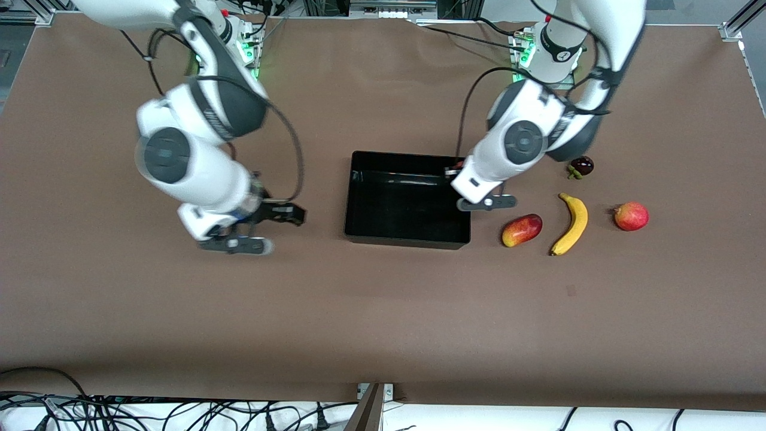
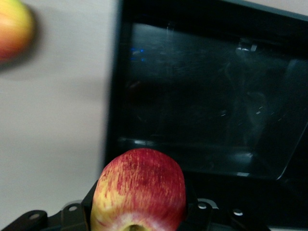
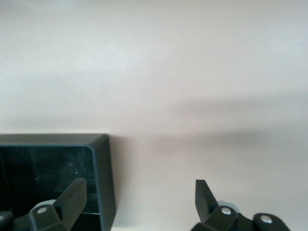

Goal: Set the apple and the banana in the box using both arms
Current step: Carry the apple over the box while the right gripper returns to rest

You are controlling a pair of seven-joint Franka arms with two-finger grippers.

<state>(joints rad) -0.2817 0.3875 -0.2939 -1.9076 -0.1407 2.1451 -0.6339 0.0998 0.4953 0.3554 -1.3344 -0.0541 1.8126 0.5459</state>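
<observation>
Brown table (image 1: pixel 383 311) — left gripper (image 2: pixel 139 216) clasps apple (image 2: pixel 139 190), over box (image 1: pixel 359 197)

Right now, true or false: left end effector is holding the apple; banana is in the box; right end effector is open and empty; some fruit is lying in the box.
1. The left end effector is shut on the apple. True.
2. The banana is in the box. False: it lies on the table toward the left arm's end, between the oblong red-yellow fruit and the round red fruit.
3. The right end effector is open and holds nothing. True; it is over the table beside the box.
4. A fruit lies in the box. False: the box floor is bare, and the apple is held above the box.
</observation>
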